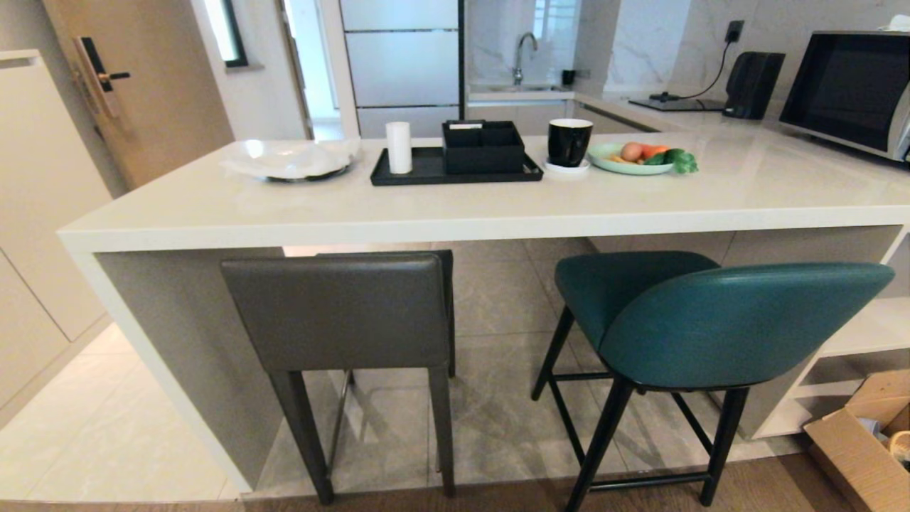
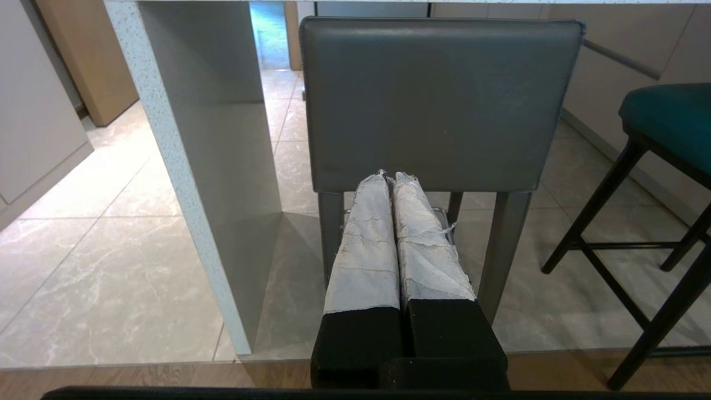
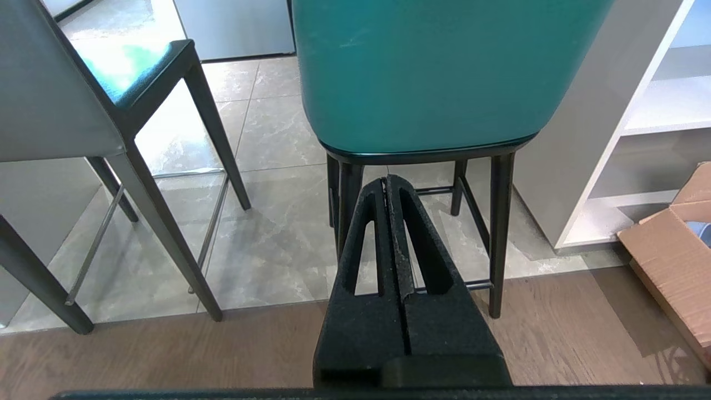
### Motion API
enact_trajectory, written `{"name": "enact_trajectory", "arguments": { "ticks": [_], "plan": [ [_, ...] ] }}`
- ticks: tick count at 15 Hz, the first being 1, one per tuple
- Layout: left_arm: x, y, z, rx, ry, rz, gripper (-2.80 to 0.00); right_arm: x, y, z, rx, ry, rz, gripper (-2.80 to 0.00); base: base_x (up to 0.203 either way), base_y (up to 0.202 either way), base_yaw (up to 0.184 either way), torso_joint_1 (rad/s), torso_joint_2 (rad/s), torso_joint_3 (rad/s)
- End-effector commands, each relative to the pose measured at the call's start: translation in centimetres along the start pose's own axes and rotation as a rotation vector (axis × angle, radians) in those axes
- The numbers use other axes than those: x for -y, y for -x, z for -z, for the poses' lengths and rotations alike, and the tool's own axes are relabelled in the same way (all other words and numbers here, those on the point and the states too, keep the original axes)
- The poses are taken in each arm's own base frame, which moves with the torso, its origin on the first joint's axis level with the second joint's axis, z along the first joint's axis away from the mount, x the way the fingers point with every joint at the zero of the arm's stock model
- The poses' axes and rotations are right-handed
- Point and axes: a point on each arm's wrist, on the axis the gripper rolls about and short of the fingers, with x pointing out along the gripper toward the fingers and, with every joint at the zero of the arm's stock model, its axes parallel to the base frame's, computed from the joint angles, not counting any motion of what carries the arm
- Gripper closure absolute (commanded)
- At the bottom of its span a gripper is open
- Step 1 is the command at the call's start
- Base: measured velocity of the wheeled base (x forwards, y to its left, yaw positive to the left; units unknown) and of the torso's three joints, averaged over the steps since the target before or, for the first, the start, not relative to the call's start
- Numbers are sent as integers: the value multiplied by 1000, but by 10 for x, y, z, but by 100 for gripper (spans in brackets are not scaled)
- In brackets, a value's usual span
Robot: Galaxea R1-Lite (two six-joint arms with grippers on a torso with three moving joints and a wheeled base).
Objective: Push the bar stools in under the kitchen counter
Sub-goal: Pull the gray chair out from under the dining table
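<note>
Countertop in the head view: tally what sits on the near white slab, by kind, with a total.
Plates: 2, white plate and green plate of food
Black tray: 1
Black organiser box: 1
White cylinder: 1
Black mug: 1
Saucer: 1
Total: 7

Bright, even daylight fills the room. The glossy tabletop [image 1: 746, 188] throws back a soft sheen, and the floor tiles [image 1: 498, 412] mirror the stool legs. Shadows sit faint under the stools. Edges bow outward, wide-angle style. All sharp.
</note>
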Motion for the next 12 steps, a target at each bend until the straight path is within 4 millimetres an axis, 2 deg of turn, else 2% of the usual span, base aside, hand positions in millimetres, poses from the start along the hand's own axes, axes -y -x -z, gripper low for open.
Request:
{"name": "enact_trajectory", "arguments": {
  "ticks": [1,12],
  "plan": [
    [0,-2,11,-40,0,0,0,0,0,0,-1,0,0,0,0,0,0,0,0,0],
    [0,-2,11,-40,0,0,0,0,0,0,-1,0,0,0,0,0,0,0,0,0]
  ]
}}
